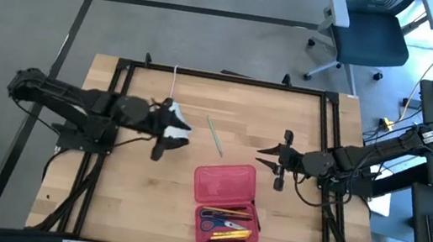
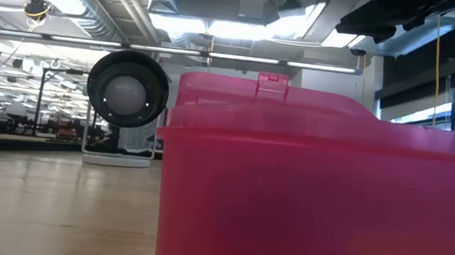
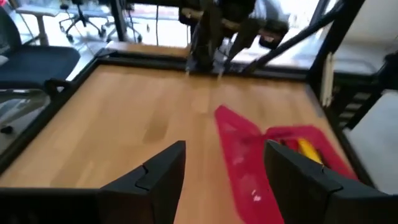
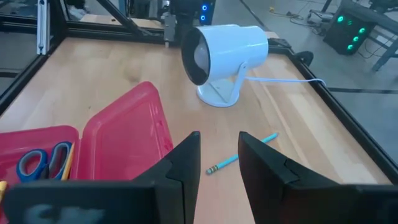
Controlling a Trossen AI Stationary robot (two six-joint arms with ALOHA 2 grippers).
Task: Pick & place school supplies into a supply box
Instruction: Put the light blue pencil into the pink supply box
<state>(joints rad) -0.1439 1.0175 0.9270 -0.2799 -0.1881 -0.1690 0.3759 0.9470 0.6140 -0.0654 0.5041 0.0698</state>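
The red supply box [image 1: 226, 205] lies open near the table's front, its lid [image 4: 124, 134] folded back toward the far side. Blue-handled scissors [image 1: 216, 218] and yellow pencils [image 1: 233, 235] lie in its tray. One green pencil [image 1: 214, 135] lies flat on the wood, far of the box. My left gripper [image 1: 162, 136] hangs open above the table's left half, beside the white cylinder, holding nothing. My right gripper [image 1: 272, 165] stands open to the right of the box, pointing at the pencil [image 4: 239, 155]; nothing is between its fingers.
A white cylinder [image 4: 227, 53] with a cord stands on its base at the far left, close under my left arm. A black frame [image 1: 223, 77] runs around the table. In the low view the box wall [image 2: 311, 190] fills the foreground.
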